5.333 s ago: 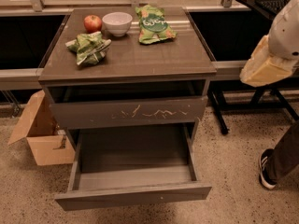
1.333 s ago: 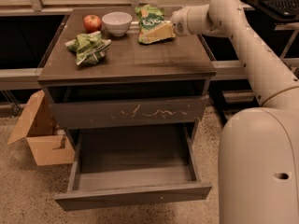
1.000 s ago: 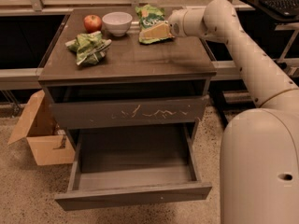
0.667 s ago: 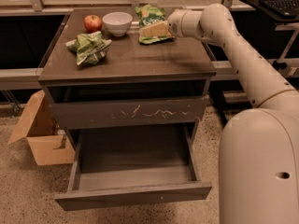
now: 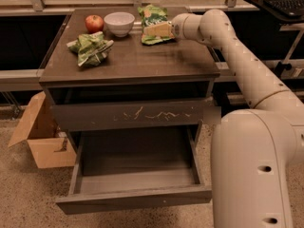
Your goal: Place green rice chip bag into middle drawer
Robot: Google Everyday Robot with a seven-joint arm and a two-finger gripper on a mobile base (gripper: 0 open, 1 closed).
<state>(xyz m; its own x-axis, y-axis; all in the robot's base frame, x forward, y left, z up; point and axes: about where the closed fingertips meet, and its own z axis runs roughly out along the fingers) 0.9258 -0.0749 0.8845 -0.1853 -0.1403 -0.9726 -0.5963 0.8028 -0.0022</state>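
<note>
chip bag point(image 5: 152, 14), flat, under hand point(image 5: 152, 31)

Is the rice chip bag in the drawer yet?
No, the rice chip bag lies on the cabinet top, gripper at it; the drawer stands open.

No readable text, number or sign anywhere. Print on green rice chip bag point(image 5: 151, 14), back of tabletop point(image 5: 142, 56), illegible. Arm's gripper point(image 5: 154, 31) at bag's right edge.
</note>
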